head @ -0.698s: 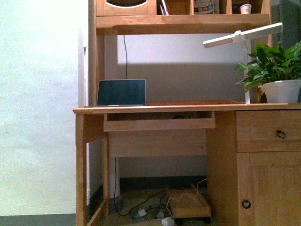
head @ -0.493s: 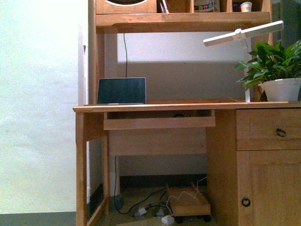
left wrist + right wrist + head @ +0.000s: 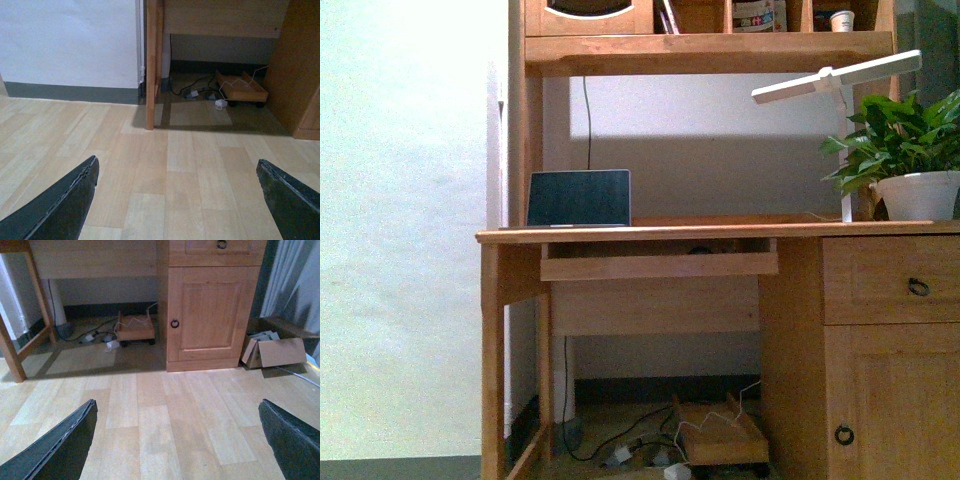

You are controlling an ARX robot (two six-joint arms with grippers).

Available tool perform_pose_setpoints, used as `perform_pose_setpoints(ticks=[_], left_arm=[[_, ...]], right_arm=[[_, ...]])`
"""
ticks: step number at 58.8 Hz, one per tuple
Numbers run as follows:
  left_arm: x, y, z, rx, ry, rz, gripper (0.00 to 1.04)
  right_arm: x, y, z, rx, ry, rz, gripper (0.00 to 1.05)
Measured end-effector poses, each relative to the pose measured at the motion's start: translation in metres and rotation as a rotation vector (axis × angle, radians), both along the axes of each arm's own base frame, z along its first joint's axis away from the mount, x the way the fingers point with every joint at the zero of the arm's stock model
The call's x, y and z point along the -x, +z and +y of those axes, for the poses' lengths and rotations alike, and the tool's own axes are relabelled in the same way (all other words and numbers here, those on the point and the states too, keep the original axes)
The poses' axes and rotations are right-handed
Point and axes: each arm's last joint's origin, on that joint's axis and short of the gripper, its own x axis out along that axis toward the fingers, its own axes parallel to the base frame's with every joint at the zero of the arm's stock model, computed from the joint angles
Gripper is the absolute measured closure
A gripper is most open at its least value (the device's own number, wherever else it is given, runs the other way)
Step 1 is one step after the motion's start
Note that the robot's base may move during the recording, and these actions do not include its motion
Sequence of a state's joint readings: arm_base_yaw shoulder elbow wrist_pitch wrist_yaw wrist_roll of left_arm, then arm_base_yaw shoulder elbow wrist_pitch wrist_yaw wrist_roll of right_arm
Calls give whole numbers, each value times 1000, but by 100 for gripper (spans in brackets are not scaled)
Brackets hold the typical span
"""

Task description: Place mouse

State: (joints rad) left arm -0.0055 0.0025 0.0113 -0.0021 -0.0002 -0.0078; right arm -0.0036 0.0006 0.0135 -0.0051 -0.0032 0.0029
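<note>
The mouse (image 3: 698, 248) seems to be the small dark hump peeping over the front lip of the pull-out tray (image 3: 658, 264) under the top of the desk (image 3: 720, 231), toward the tray's right half. Only its crown shows, so I cannot tell its long axis. Both pincers hang low before the desk, over the floor (image 3: 150, 175). The left pincer (image 3: 176, 161) faces the desk's left leg (image 3: 151, 65), the right pincer (image 3: 176, 402) its cupboard door (image 3: 212, 315). Each is spread wide and holds nothing. The mouse lies above and ahead of both, well apart, and neither arm looks clearly nearer.
</note>
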Motion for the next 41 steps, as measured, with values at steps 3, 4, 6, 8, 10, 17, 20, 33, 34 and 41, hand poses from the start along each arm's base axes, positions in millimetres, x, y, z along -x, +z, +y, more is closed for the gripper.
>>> perform_pose_setpoints(ticks=[3, 4, 6, 8, 10, 17, 20, 33, 34, 41], left_arm=[[0, 0, 0, 0, 0, 0, 8], [0, 0, 0, 0, 0, 0, 8], [0, 0, 0, 0, 0, 0, 8], [0, 0, 0, 0, 0, 0, 8], [0, 0, 0, 0, 0, 0, 8], [0, 0, 0, 0, 0, 0, 8], [0, 0, 0, 0, 0, -1, 8], [0, 0, 0, 0, 0, -1, 8], [0, 0, 0, 0, 0, -1, 8], [0, 0, 0, 0, 0, -1, 8]], right_arm=[[0, 0, 0, 0, 0, 0, 7], [0, 0, 0, 0, 0, 0, 7], [0, 0, 0, 0, 0, 0, 7], [0, 0, 0, 0, 0, 0, 7], [0, 0, 0, 0, 0, 0, 7], [0, 0, 0, 0, 0, 0, 7], [0, 0, 0, 0, 0, 0, 7], [0, 0, 0, 0, 0, 0, 7], [0, 0, 0, 0, 0, 0, 7], [0, 0, 0, 0, 0, 0, 7]])
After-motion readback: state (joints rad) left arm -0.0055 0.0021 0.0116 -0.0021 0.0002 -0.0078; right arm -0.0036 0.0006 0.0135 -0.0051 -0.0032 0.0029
